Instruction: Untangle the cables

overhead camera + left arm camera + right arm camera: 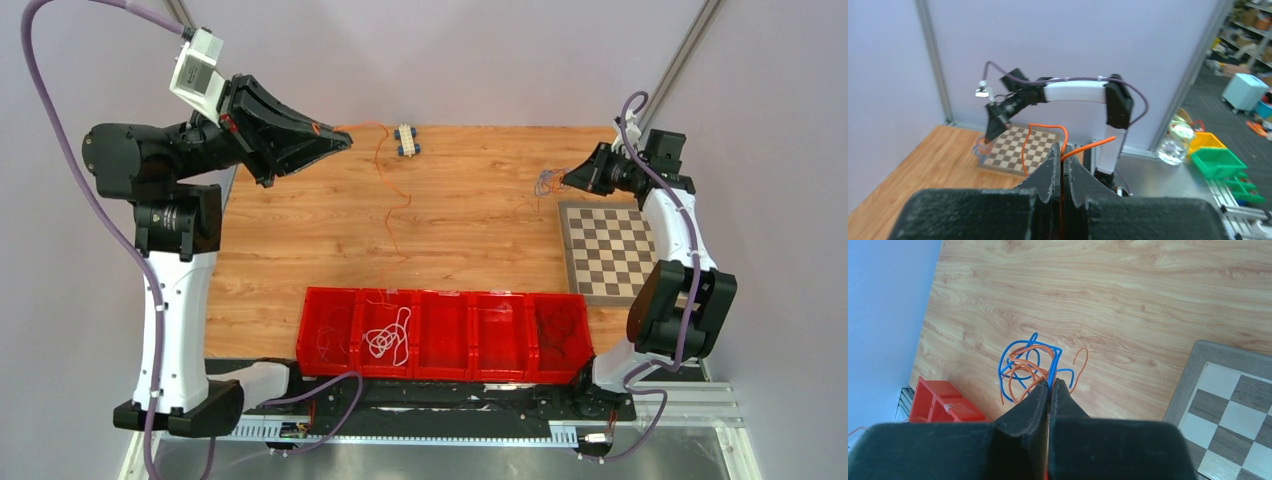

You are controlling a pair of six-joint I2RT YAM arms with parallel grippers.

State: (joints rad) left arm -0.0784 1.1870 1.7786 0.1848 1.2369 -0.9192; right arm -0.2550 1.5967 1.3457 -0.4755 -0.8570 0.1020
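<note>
Top external view: nearest to me, just beyond the arm bases, is the row of red bins (440,370). A white cable (388,335) lies coiled in its second compartment from the left, and something dark that I cannot identify lies in the compartment at the right end. Beyond the right end of the bins the chessboard (610,250) lies flat on the wooden table (300,230). Farther beyond the middle of the bins a long orange cable (392,200) hangs from the left gripper (345,140), which is raised beyond the left end of the bins; the cable's lower end is over the second compartment from the left. In the left wrist view its jaws are pressed together on this orange cable. Past the chessboard, the right gripper (567,180) is at a small knot of blue and orange cables (1030,365). In the right wrist view its jaws are closed on a blue strand, but I cannot tell if the knot touches the table. Farthest from the bins stands a small white and blue block (406,140).
</note>
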